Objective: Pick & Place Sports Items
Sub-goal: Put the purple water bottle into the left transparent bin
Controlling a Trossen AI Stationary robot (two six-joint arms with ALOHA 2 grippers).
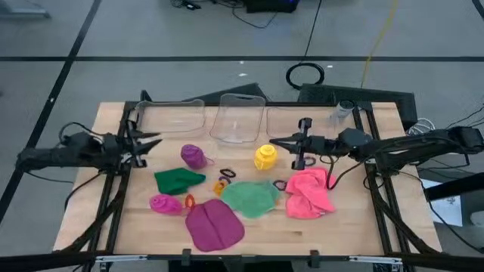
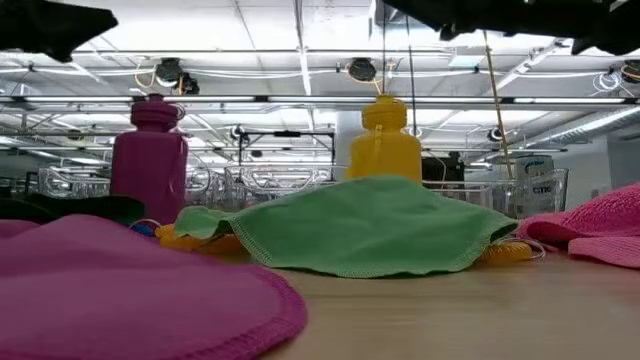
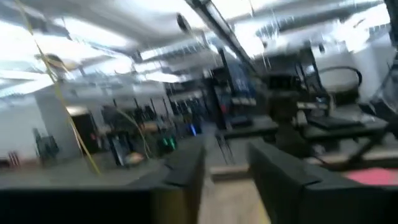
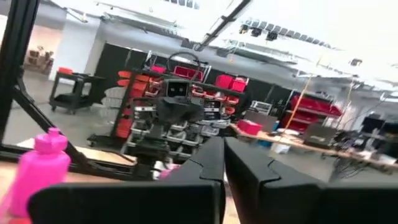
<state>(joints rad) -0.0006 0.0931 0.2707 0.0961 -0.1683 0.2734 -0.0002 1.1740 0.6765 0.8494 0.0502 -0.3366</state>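
A purple bottle (image 1: pixel 193 156) and a yellow bottle (image 1: pixel 265 157) stand upright mid-table; both show in the low view (image 2: pixel 150 160) (image 2: pixel 384 140). A magenta bottle (image 1: pixel 165 203) stands upright. A dark green cloth (image 1: pixel 178 180), a light green cloth (image 1: pixel 250 197), a pink cloth (image 1: pixel 308 192) and a magenta cloth (image 1: pixel 214 225) lie on the table. Small orange rings (image 1: pixel 220 187) and purple rings (image 1: pixel 279 184) lie among them. My left gripper (image 1: pixel 155 140) is open and empty, left of the purple bottle. My right gripper (image 1: pixel 272 141) is shut and empty, just right of the yellow bottle.
Three clear plastic bins (image 1: pixel 170 117) (image 1: pixel 240 117) (image 1: pixel 295 119) stand in a row along the far edge. A clear cup (image 1: pixel 342 113) stands at the far right. Bare wood shows along the near edge and on the left side of the table.
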